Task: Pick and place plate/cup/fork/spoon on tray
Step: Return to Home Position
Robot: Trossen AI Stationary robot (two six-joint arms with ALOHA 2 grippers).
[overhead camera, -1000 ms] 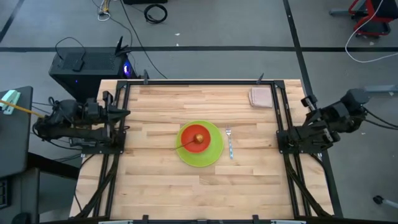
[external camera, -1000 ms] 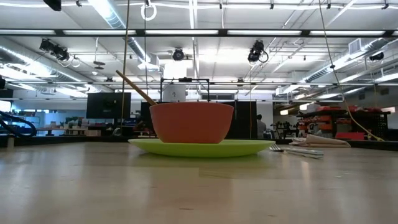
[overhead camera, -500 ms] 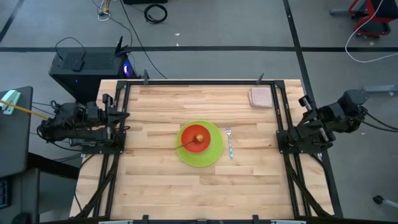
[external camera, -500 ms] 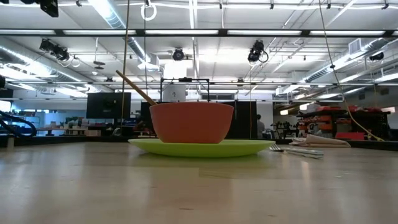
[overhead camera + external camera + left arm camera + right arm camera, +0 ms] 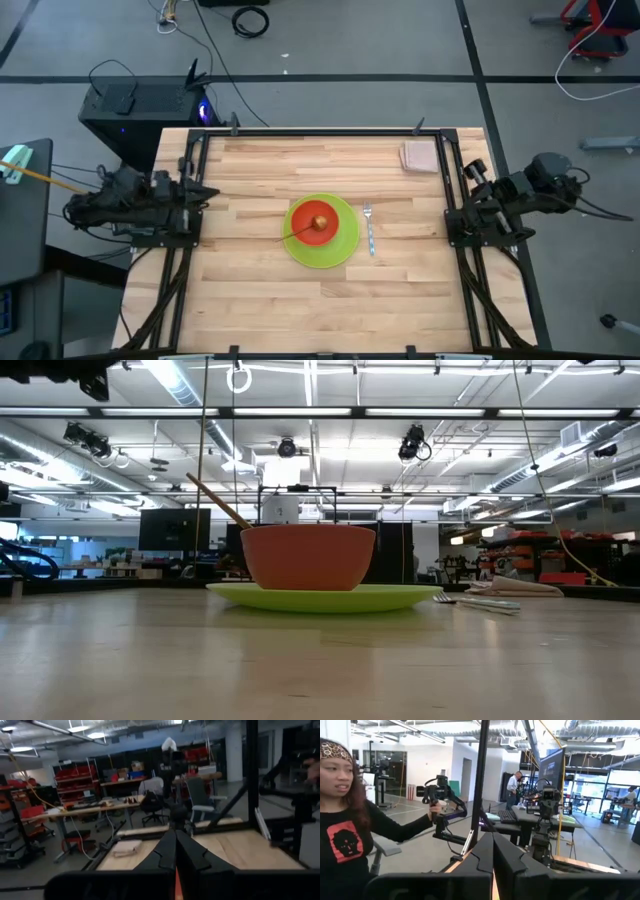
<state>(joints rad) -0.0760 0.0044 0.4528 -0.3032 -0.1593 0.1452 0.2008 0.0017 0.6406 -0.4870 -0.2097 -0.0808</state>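
The lime-green plate (image 5: 322,231) lies flat at the table's middle; in the low view its rim (image 5: 322,597) rests on the wood. The red-orange cup (image 5: 319,222) stands upright on the plate and also shows in the low view (image 5: 307,557). The golden-tan spoon stands in the cup, its handle (image 5: 218,500) leaning over the rim toward the table's left. The silver fork (image 5: 369,229) lies on the table just right of the plate. My left gripper (image 5: 205,190) is shut and empty at the table's left edge (image 5: 175,855). My right gripper (image 5: 468,172) is shut and empty at the right edge (image 5: 492,855).
A pinkish-beige square pad (image 5: 419,156) lies at the far right corner. Black frame rails (image 5: 190,200) run along the table's left and right sides. A person (image 5: 350,820) holding a hand controller shows beyond the table in the right wrist view.
My right gripper has drawn in toward the table's left, coming over the right frame rail. My left arm has shifted a little toward the table's near edge. The plate, cup, spoon and fork have stayed still.
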